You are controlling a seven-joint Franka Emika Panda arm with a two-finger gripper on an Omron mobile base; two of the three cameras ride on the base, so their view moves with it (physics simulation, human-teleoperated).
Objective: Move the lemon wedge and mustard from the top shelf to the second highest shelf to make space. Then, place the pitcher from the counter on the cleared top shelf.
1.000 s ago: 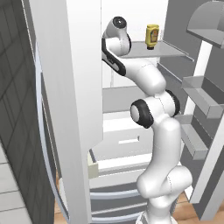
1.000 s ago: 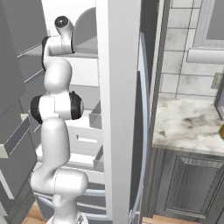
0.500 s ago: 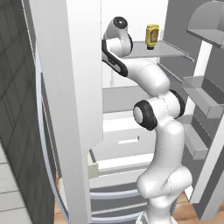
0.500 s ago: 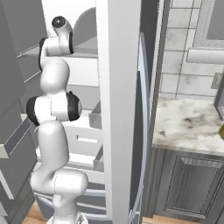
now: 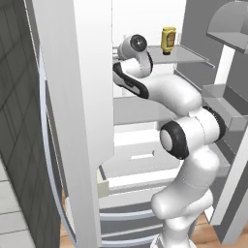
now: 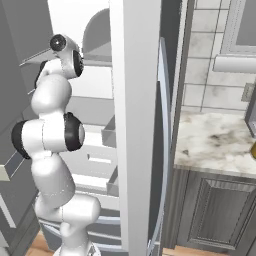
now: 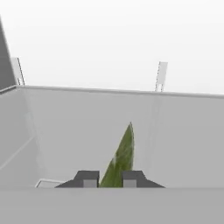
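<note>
The gripper (image 7: 110, 178) is pinched on the lemon wedge (image 7: 121, 155) — only by its thin base, so lifting off the top shelf (image 7: 78, 131) could let it slip out.

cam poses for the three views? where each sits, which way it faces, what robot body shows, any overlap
Left base view: behind-left of the arm, facing the open fridge; white arm from lower right, mustard on the top shelf.
Right base view: behind-right; arm at left, counter at right.
Hand view: on the hand, looking along the gripper, its fingertips either side of the lemon wedge.
Shared: both base views show the arm and fridge.
</note>
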